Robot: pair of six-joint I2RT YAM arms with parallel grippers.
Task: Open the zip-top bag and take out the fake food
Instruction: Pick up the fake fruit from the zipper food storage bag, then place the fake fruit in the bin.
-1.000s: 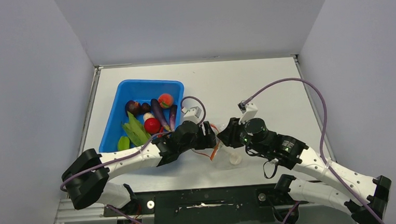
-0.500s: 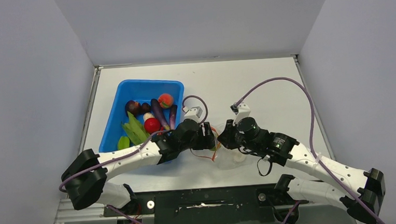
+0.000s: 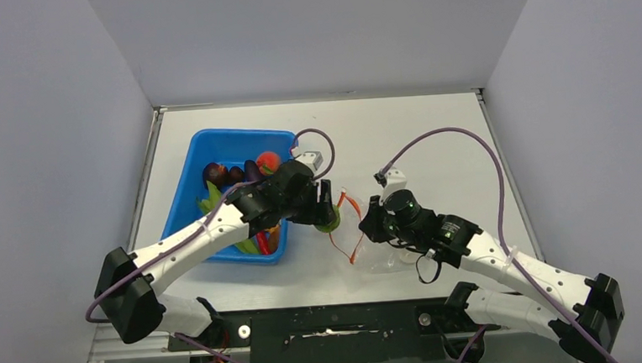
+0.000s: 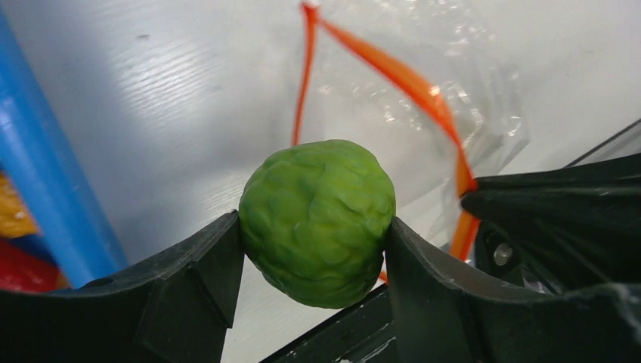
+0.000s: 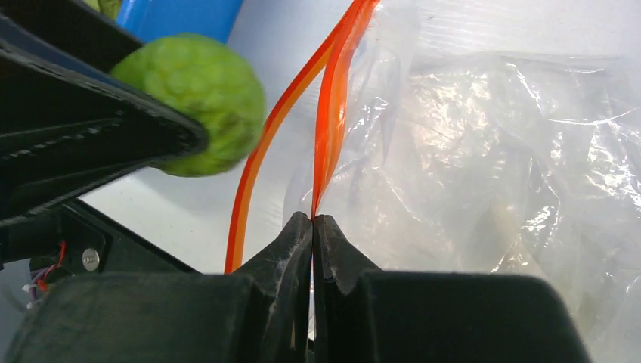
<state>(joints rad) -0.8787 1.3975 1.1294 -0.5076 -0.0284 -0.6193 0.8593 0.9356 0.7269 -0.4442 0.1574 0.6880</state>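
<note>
- From above, the left arm [image 3: 220, 230] reaches across the blue bin [image 3: 243, 134] to the middle of the desk [image 3: 416, 134].
- The left jaws are clamped on the green bumpy ball [image 3: 328, 222], which is held just past the bin's right wall, outside the bag.
- The zip-top bag [image 3: 380, 245] lies on the desk right of the ball, with its orange zipper strip [image 3: 350, 230] on the side facing the ball.
- The right arm [image 3: 473, 248] comes in from the right, and the right jaws sit at that strip edge of the bag.
- The bin holds a peach [image 3: 268, 162], green pods [image 3: 212, 207] and dark purple pieces [image 3: 216, 173], partly hidden by the left arm.
- In the left wrist view, the green bumpy ball [image 4: 317, 221] fills the gap between the left jaws, touching both of them, clear of the desk [image 4: 151, 98].
- Behind the ball the zipper strip [image 4: 393, 76] spreads into two lips that meet at the top, so the bag's mouth stands open.
- The blue bin [image 4: 45, 166] shows at the left edge.
- In the right wrist view, the right jaws are pressed together on one lip of the zipper strip [image 5: 332, 98]; the other lip runs down to their left.
- The crinkly zip-top bag [image 5: 491, 151] spreads out to the right; what is inside it I cannot tell.
- The green bumpy ball [image 5: 196, 102] is at upper left, beside the strip and apart from it.
</note>
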